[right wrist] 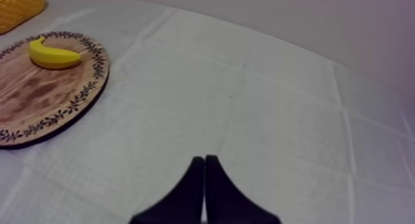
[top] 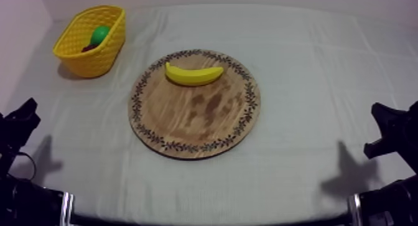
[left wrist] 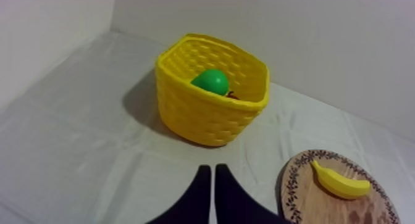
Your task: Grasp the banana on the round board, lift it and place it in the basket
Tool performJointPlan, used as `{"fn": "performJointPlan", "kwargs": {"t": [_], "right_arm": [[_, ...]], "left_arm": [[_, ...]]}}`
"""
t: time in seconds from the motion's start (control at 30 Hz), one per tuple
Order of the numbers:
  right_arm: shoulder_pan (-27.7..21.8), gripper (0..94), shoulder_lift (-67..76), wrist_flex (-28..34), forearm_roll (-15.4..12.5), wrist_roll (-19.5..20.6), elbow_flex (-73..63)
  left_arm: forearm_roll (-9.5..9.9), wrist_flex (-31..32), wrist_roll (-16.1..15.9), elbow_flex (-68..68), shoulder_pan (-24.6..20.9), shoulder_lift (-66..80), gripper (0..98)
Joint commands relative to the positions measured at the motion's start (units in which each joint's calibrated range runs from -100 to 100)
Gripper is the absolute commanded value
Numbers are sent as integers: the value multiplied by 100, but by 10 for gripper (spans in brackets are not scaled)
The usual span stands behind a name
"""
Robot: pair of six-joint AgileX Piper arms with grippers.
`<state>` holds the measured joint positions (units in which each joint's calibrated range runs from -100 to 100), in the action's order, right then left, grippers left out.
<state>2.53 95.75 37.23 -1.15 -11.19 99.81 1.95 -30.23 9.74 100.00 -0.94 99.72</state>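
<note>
Not started yet: banana (top: 193,74) on the board, both arms parked near me

Nothing done so far as I can judge; pick, carry and drop are all left. Banana lies on its side on the far part of the wooden board (top: 186,126), mid-table, nothing touching it. Yellow basket (top: 74,38) sits at the far left, apart from the board, upright w/ its mouth free. Inside it: a green fruit (top: 99,35), prob the pear, plus a dark red bit (top: 89,48) beside it, too hidden for me to name. Left gripper (left wrist: 212,171) raised at near left, fingers together as a wedge, holding nothing, aimed twd basket. Right gripper (right wrist: 204,160) raised at near right, fingers also pressed together, empty, well apart from the board. I reckon the left arm is better placed, since basket is on its side
</note>
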Motion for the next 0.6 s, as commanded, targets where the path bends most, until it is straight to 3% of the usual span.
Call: {"fn": "performJointPlan", "kwargs": {"t": [0.0, 0.5, 0.57], "right_arm": [[0, 3, 0, 3, 0, -2, -3], [0, 3, 0, 3, 0, -2, -3], [0, 3, 0, 3, 0, -2, -3]], "left_arm": [[3, 0, 0, 0, 4, 2, 1], [3, 0, -3, 0, -3, 2, 2], [-5, -8, -210, 0, -3, 2, 10]]}}
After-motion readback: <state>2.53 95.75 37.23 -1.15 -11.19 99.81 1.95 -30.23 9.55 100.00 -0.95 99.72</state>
